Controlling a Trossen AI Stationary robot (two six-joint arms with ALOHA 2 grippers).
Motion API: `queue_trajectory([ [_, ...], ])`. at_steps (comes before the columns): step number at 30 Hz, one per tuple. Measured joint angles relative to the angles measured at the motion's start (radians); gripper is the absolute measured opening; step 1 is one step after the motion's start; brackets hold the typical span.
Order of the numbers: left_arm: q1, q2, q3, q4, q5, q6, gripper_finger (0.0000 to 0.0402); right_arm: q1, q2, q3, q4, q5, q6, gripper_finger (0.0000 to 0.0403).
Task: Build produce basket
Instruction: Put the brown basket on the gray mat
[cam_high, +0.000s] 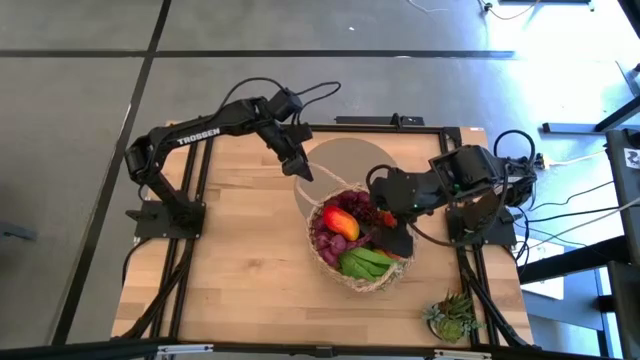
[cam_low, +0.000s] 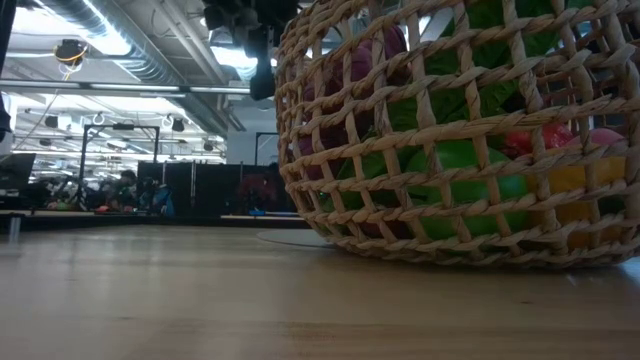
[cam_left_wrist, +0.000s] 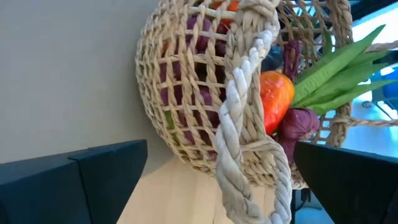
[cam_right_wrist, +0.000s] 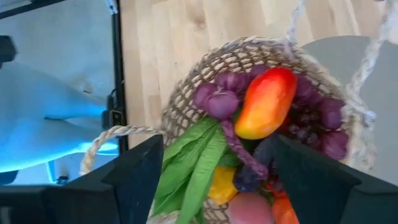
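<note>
Two dark arms reach over the wooden desk (cam_high: 240, 240) toward the basket (cam_high: 345, 275), which sits a bit right of the middle of the desk, partly on a round grey mat (cam_high: 345, 160). The basket is full of produce (cam_high: 350, 240): purple grapes (cam_right_wrist: 224, 99), a red and orange fruit (cam_right_wrist: 267, 102), green leafy stalks (cam_right_wrist: 193, 162) and something yellow (cam_right_wrist: 224, 183) lower down. The left hand (cam_high: 300, 168) hangs at the far left edge of the basket, close to the twisted loop handle (cam_left_wrist: 239, 124), with its fingers (cam_left_wrist: 74, 180) spread wide and holding nothing. The right hand (cam_high: 392, 235) is over the right side of the basket, above the produce. Its fingers (cam_right_wrist: 124, 180) are wide apart too, one on each side of the pile, and nothing is between them. From desk height, the woven wall of the basket (cam_low: 450, 130) fills the right half of the view, with green, purple, pink and yellow pieces showing through the gaps. One small spiky green plant (cam_high: 455, 318) stands near the front right corner of the desk, well apart from the basket.
</note>
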Motion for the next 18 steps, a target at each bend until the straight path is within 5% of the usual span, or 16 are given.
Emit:
queue_trajectory([
  [18,-0.03,-0.001,0.0,-0.002,-0.059,-0.018,0.0392,0.052,-0.003,0.007,0.001,-0.006,0.131,0.028],
])
